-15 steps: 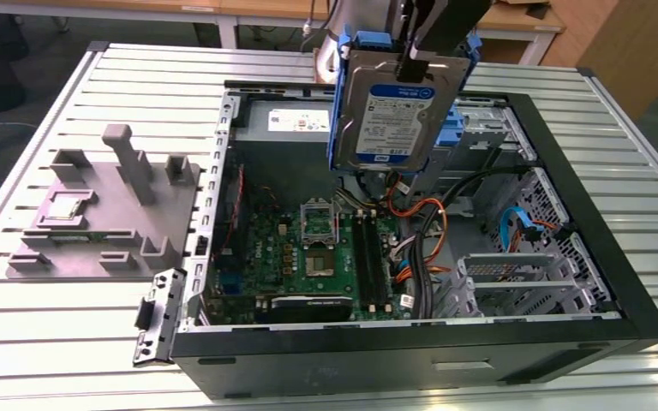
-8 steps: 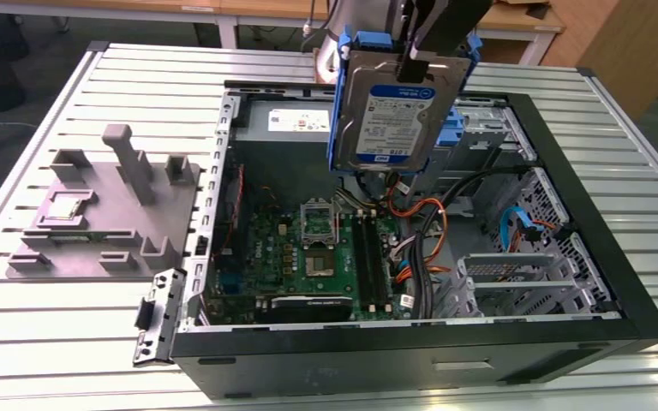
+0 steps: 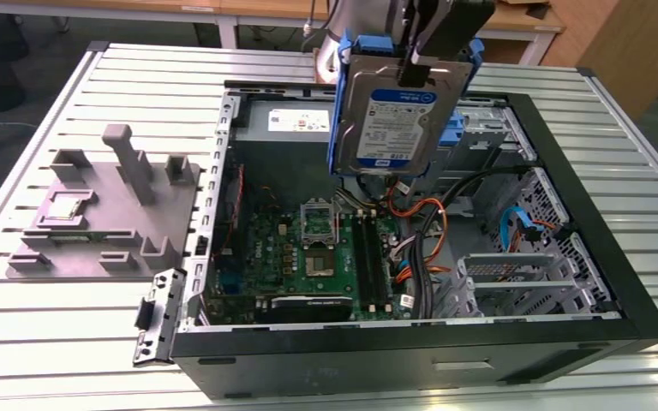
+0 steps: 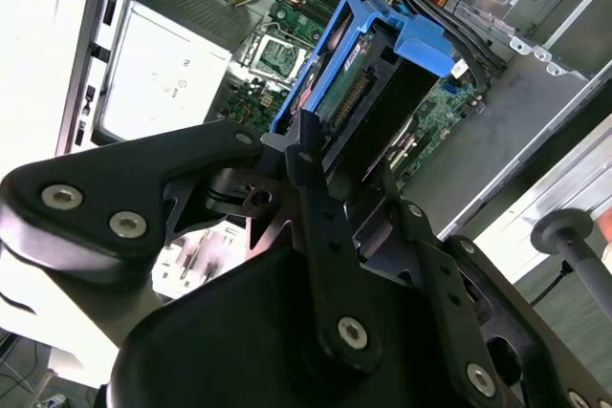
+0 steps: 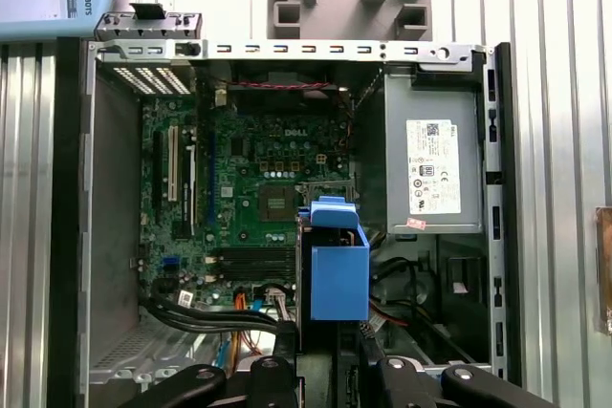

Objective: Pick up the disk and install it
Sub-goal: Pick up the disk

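In the second wrist view, the black links of the gripper [image 4: 344, 155] are closest to the lens. Its jaws are closed on the disk [image 4: 356, 83], with one finger on each side of the blue bracket. The disk hangs in the air with its connector edge toward the camera, above the green motherboard [image 4: 287, 11] of the open case.

In the first wrist view, the gripper [image 5: 330, 355] is again nearest, and the disk [image 5: 339, 274] is seen end-on as a blue block. It is over the inside of the case [image 5: 287, 48], between the motherboard [image 5: 258, 169] and the grey power-supply box [image 5: 435, 164], and it touches neither.

In the exterior view, the disk [image 3: 396, 111] is held upright and high, with its label toward the camera. It is clear above the case [image 3: 421, 364], which lies on the slatted table [image 3: 55, 342]. A metal drive cage [image 3: 517, 278] is at the exterior view's right, well apart from the disk.

I judge that the pick-up is done and the install step is in hand, with the disk not yet seated. To seat it, the disk would need to be lined up with its bay and kept clear of the loose cables [image 3: 421, 223]. Which bay is meant, I cannot tell.
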Available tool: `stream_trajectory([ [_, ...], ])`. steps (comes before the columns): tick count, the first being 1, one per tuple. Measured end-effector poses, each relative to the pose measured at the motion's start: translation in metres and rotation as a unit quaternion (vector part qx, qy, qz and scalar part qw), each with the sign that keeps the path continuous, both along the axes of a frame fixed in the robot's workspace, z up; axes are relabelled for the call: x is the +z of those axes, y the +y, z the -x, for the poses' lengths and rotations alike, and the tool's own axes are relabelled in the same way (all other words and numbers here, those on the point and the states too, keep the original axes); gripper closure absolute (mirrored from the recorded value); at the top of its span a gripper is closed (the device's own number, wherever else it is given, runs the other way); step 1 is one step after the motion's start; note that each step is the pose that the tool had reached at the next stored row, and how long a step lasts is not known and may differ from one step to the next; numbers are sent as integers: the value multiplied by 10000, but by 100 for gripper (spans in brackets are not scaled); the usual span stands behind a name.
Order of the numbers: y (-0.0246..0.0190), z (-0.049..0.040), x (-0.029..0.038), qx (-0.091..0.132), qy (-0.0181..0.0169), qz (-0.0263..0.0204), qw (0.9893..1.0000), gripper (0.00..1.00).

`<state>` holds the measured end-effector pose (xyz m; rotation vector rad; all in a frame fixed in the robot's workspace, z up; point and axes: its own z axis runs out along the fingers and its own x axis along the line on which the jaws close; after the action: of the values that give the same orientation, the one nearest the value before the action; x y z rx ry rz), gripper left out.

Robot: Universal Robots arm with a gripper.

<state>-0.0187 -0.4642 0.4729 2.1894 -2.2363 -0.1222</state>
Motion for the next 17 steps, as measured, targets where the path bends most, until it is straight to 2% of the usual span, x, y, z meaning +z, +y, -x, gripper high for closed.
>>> stream_trajectory([
  [17, -214, 0, -6, 0, 0, 1, 10000, 65],
])
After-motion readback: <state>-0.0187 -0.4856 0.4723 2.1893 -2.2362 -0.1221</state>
